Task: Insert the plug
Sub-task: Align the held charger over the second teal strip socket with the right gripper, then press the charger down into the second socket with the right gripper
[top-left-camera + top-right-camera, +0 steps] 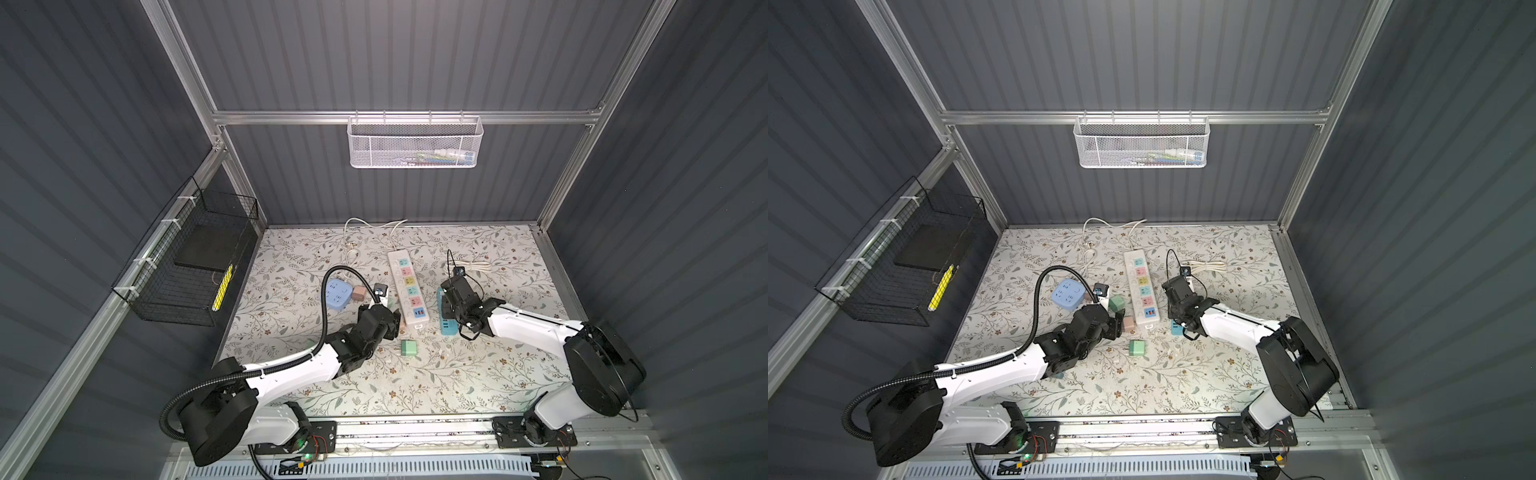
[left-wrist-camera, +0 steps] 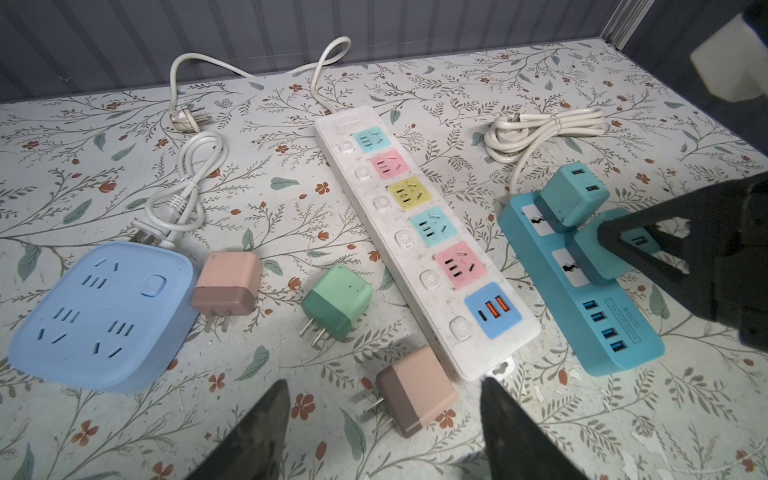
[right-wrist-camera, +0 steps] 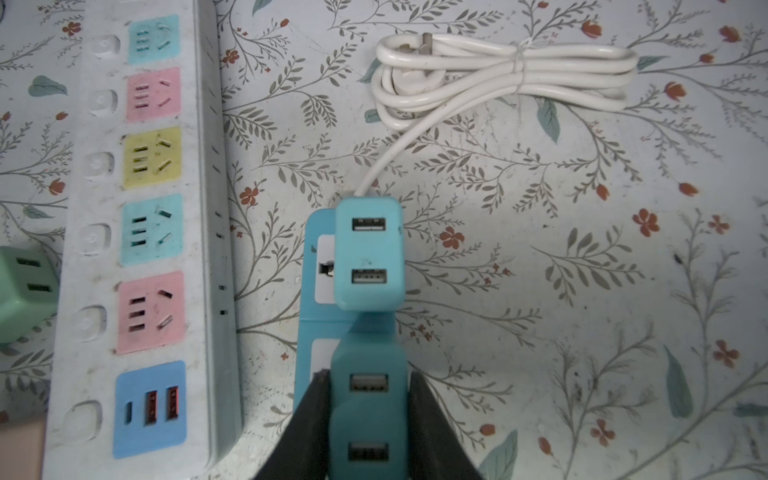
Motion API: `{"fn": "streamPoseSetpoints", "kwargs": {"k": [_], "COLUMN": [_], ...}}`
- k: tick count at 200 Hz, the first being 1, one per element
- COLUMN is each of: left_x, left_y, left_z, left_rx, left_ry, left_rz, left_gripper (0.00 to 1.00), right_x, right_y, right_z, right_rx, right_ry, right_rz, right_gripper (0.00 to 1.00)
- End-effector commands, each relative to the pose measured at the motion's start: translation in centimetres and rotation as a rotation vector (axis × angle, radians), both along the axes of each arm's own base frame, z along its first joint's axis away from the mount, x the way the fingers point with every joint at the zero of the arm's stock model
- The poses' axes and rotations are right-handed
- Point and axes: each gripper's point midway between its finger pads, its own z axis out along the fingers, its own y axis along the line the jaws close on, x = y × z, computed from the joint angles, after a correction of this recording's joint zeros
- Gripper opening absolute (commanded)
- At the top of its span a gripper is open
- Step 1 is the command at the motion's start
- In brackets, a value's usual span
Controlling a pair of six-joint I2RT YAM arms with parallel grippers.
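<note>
my right gripper point(image 3: 369, 375) flanks the teal usb charger point(image 3: 369, 415), which looks seated in the teal power strip point(image 3: 320, 222), pinching or loose i cannot tell, so i should open evenly and rise straight, while my left gripper point(image 2: 385, 381) hangs half open, empty.

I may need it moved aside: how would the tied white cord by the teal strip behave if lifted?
The cord is probably floppy, yet should stay one bundle, since a tie cinches its loops. Its tail runs to the teal strip, so lifting would likely tug that.
</note>
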Motion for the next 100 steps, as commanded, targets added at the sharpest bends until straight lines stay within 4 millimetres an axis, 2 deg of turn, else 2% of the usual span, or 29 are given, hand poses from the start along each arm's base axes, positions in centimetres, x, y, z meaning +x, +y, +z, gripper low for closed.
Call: {"fn": "streamPoseSetpoints", "kwargs": {"k": [1, 22, 48, 62, 100], "left_x": [0.1, 0.2, 0.1, 0.0, -0.1], "left_y": [0.7, 0.6, 0.7, 0.9, 1.3], "left_z": [-0.2, -0.1, 0.3, 0.5, 0.6], "left_rx": [0.026, 0.028, 0.018, 0.012, 0.019], "left_ry": [0.001, 0.002, -0.004, -0.009, -0.008], "left_rz": [0.016, 0.016, 0.019, 0.02, 0.03], "left_gripper": [0.73, 0.75, 0.77, 0.78, 0.79], "right_x": [-2.9, -1.8, -0.8, -0.5, -0.1], "right_y": [-0.4, 0.1, -0.2, -0.7, -1.4], "right_z": [-1.6, 1.5, 4.0, 4.3, 3.2], "right_rx": [-0.046, -0.025, -0.015, -0.016, -0.028], "right_ry": [0.157, 0.103, 0.055, 0.046, 0.077], "right_rz": [0.064, 0.08, 0.082, 0.076, 0.063], "right_gripper": [0.38, 0.49, 0.58, 0.61, 0.62]}}
